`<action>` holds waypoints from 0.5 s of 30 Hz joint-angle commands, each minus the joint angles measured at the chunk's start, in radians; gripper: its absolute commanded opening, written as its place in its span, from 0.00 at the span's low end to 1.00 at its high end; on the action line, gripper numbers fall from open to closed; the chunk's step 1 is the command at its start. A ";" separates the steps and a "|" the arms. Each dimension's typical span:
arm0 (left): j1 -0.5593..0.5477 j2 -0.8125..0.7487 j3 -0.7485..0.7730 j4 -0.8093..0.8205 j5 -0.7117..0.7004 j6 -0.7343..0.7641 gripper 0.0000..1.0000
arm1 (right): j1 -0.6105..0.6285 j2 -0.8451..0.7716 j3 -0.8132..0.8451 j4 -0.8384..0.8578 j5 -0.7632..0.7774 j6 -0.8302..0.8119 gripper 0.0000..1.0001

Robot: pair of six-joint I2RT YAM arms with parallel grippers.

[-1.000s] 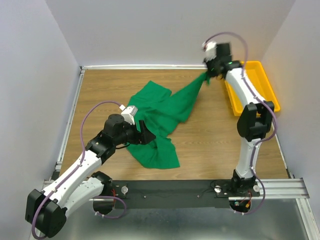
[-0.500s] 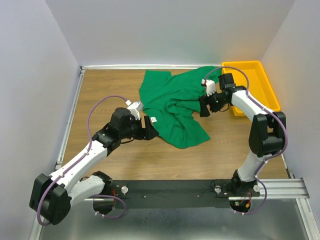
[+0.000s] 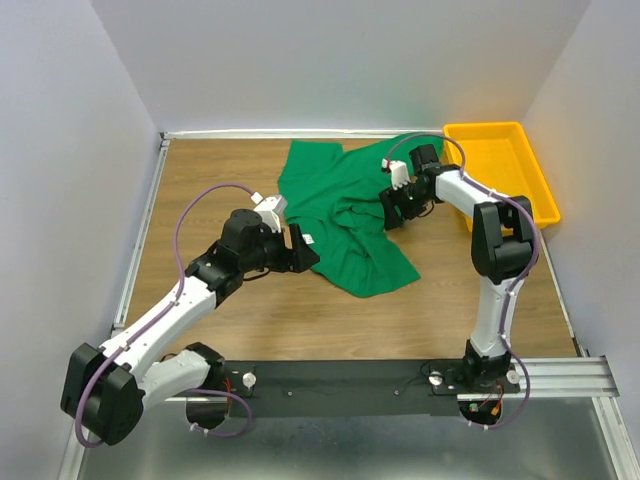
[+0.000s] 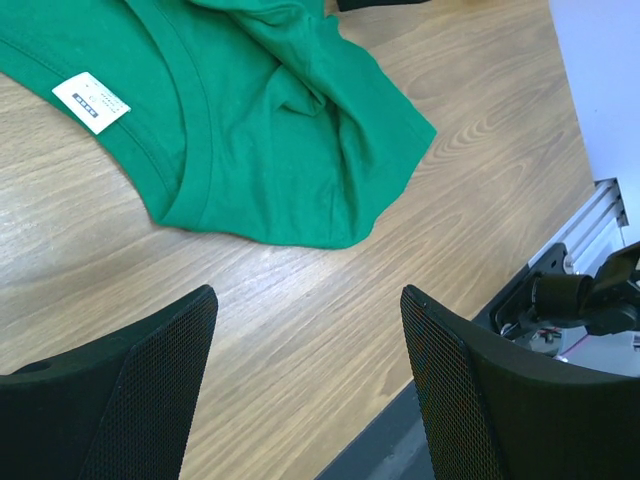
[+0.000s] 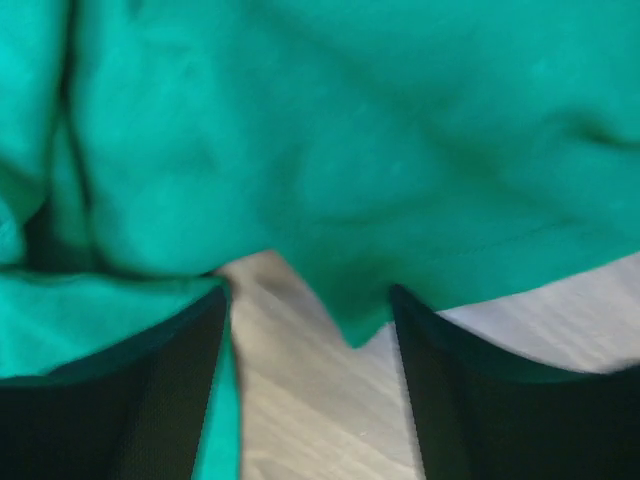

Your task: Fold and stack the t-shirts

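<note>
- Top view: one green t-shirt (image 3: 345, 215) lies rumpled on the bench (image 3: 300, 310), its far right corner just beside the yellow bin (image 3: 500, 165). The left arm (image 3: 170, 305) reaches the shirt's near left edge; the right arm (image 3: 490, 230) bends in over its right edge. Nothing is folded yet — I judge the step in hand to be laying the shirt out flat.
- Left wrist view: the left jaws stand wide open and hold nothing, both pads (image 4: 150, 390) over bare bench (image 4: 300, 300) just short of the shirt (image 4: 270, 130). The collar (image 4: 190, 120) and white label (image 4: 91, 103) lie face up, with a bunched fold beside them.
- Right wrist view: blurred, but the right jaws are spread too, their fingers (image 5: 460, 400) either side of a hem point of the shirt (image 5: 320, 130), bench (image 5: 290, 350) showing between. No cloth looks pinched.
- Next move, as I judge it: each arm must close on an outer edge of the shirt — shoulder or hem — and draw the wrinkles out before any fold.
</note>
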State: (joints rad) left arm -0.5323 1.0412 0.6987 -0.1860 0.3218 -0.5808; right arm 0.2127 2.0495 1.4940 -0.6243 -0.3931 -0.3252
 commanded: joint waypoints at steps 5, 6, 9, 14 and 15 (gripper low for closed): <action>-0.003 -0.067 -0.044 0.022 -0.041 -0.030 0.82 | 0.011 0.054 0.023 0.020 0.158 -0.024 0.32; -0.003 -0.069 -0.042 0.022 -0.044 -0.031 0.82 | 0.011 0.046 0.009 0.021 0.161 -0.031 0.18; -0.003 -0.069 -0.031 0.010 -0.065 -0.027 0.82 | 0.011 -0.032 -0.073 0.014 0.178 -0.069 0.02; 0.000 -0.084 0.018 -0.058 -0.130 -0.001 0.82 | -0.093 -0.443 -0.316 -0.261 0.154 -0.452 0.01; 0.002 -0.089 0.021 -0.059 -0.142 -0.005 0.82 | -0.131 -0.527 -0.351 -0.350 0.128 -0.547 0.01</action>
State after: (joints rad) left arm -0.5323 0.9833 0.6804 -0.2073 0.2562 -0.5968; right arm 0.1932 1.8141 1.2678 -0.6563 -0.2462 -0.5045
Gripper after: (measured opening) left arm 0.820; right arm 0.009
